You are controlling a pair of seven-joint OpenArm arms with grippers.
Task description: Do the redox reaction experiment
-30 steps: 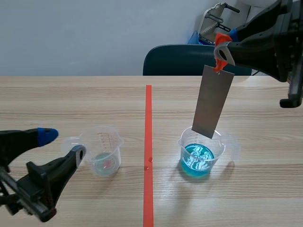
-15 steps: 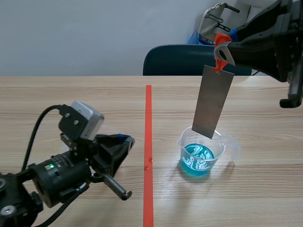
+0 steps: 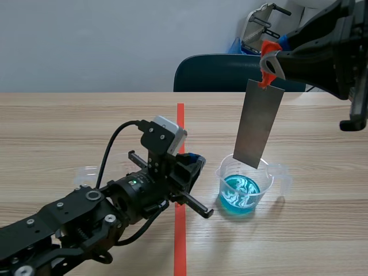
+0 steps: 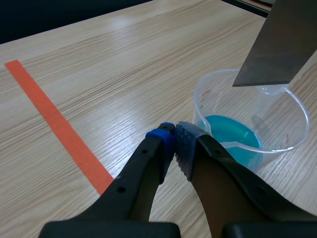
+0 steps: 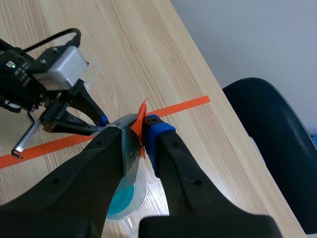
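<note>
Hanging stiff, light, probably slick, the flat grey metal strip (image 3: 259, 123) is clamped at its 12 o'clock end by the right gripper (image 5: 140, 130); the left gripper (image 4: 174, 142) is closed on nothing.

Bright, even light falls from above on the worktop (image 3: 86, 126), so shadows are soft and pale. In the scene view a white glare lies on the liquid in the beaker (image 3: 265, 183), with a faint shadow at its right. In the left wrist view a broad sheen runs across the grain ahead of the left claw (image 4: 174, 143); the metal plate (image 4: 282, 44) looks dull dark grey.
</note>
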